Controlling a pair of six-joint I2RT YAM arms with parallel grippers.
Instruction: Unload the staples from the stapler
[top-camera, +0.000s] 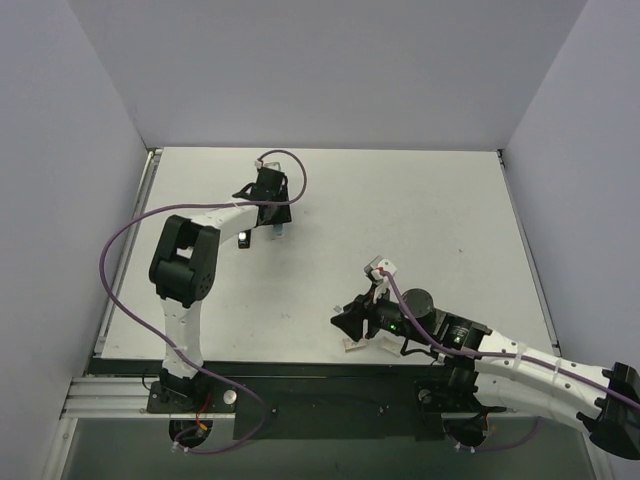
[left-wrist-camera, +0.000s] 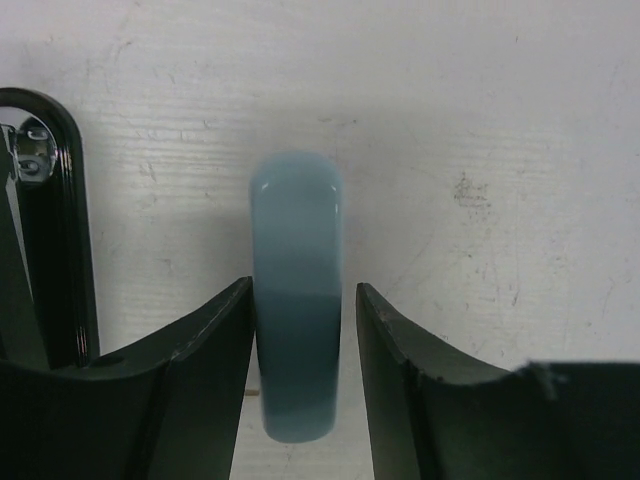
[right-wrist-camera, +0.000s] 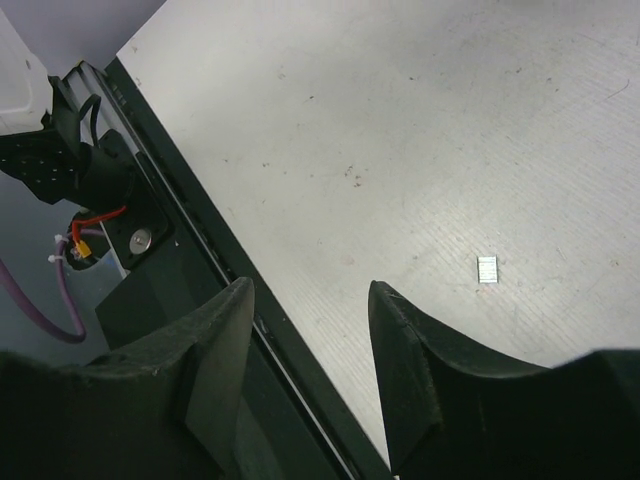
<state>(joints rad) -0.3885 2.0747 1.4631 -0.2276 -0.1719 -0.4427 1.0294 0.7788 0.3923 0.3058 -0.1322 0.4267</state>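
White table (top-camera: 420, 230), stapler (left-wrist-camera: 296, 300) mid-left, staples (right-wrist-camera: 487, 269) near edge.

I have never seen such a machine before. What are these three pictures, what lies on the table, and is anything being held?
The overhead picture shows two robot arms bolted at the near edge of a white table. The other two pictures come from small cameras on each wrist, looking past that arm's own fingers.

The left end effector is far out on the table. Its wrist camera shows a light blue stapler standing between its fingers, closely framed; whether they press it is unclear.

The right end effector is open near the table's front edge and holds nothing. Its camera shows a small strip of staples lying loose on the table.
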